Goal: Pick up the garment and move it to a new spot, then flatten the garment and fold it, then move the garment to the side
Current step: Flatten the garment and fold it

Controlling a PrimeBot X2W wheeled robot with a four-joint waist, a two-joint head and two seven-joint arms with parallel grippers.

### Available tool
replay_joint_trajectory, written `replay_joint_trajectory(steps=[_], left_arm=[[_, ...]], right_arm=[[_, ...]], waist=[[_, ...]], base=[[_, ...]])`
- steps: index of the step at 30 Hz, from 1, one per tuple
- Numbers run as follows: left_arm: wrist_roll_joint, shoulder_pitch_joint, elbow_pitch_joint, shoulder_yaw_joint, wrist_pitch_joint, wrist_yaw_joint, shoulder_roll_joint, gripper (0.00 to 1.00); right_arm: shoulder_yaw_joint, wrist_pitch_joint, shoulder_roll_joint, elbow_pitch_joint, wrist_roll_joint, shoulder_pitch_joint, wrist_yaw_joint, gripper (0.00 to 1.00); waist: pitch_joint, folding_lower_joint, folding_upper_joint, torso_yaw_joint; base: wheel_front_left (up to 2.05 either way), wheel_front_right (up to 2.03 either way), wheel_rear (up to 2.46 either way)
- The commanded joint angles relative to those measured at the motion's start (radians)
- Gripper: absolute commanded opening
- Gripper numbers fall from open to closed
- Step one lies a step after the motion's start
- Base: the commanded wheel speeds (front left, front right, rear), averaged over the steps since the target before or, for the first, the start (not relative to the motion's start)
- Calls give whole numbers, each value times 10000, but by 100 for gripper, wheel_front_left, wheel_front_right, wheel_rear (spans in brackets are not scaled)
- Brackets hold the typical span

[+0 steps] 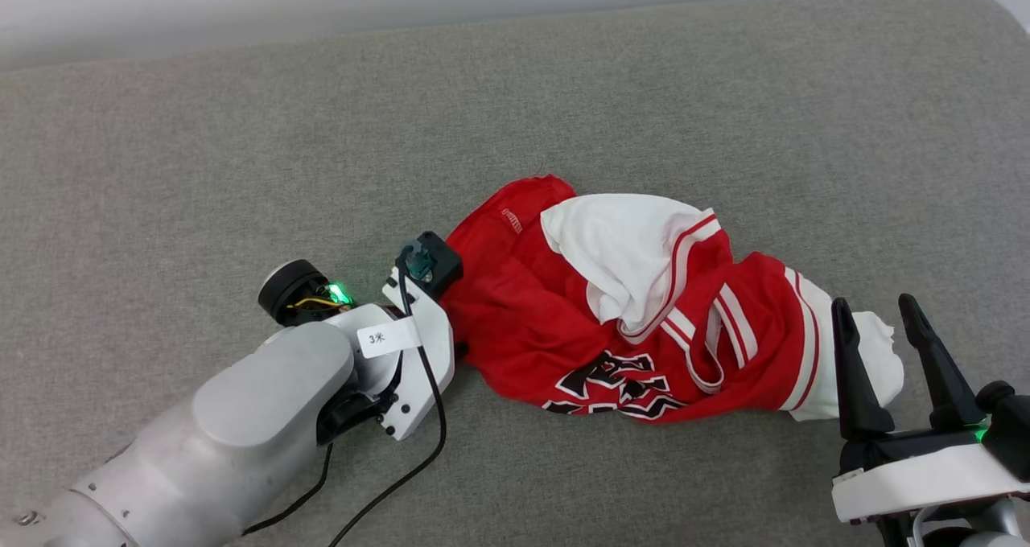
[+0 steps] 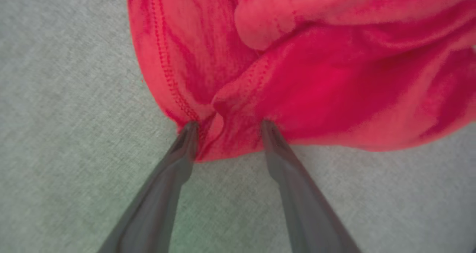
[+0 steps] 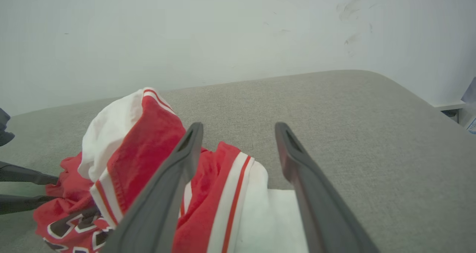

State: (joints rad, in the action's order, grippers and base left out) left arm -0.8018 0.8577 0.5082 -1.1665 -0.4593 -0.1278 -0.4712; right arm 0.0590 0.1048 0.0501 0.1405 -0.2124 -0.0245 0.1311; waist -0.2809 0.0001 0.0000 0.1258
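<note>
On grey cushion (image 1: 644, 88), crumpled garment (image 1: 515, 322)

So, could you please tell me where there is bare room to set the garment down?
The grey cushion is bare all along its far side, between the garment and the wall. Mid-front is crowded: the left hand at the garment's red hem, the right hand by its white sleeve.

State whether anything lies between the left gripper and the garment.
Nothing visible does. The left gripper, jaws open, has both tips at the garment's red edge, which lies on the grey cushion.
</note>
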Motion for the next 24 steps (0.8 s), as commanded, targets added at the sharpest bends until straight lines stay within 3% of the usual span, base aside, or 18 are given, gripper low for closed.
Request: replay_joint_trajectory(steps=[1,2,13,19,24], left_arm=[[-135,-784,289,-661,-522,-51,-127,4],[-275,-703,244,-776,-495,-51,-184,0],[-562,-480,669,-267,2079,163,-196,0],[-970,-1417,291,232,2944,919,-648,0],[-1638,-2677,-497,700,3415,1744,-1366,0]], right_arm=[[-1,39,1,-34,-51,73,-5,100],[4,58,1,-76,-60,75,-5,100],[110,-230,2,-263,-56,-374,-5,100],[203,-507,2,-153,42,-596,-5,100],[261,-627,2,-57,79,-782,-5,100]], waist=[[33,-1,0,9],[84,-1,0,13],[1056,-1,0,-625],[1676,-1,0,-1251],[2000,-1,0,-1721]], base=[[0,0,0],[0,0,0],[0,0,0],[0,0,0],[0,0,0]])
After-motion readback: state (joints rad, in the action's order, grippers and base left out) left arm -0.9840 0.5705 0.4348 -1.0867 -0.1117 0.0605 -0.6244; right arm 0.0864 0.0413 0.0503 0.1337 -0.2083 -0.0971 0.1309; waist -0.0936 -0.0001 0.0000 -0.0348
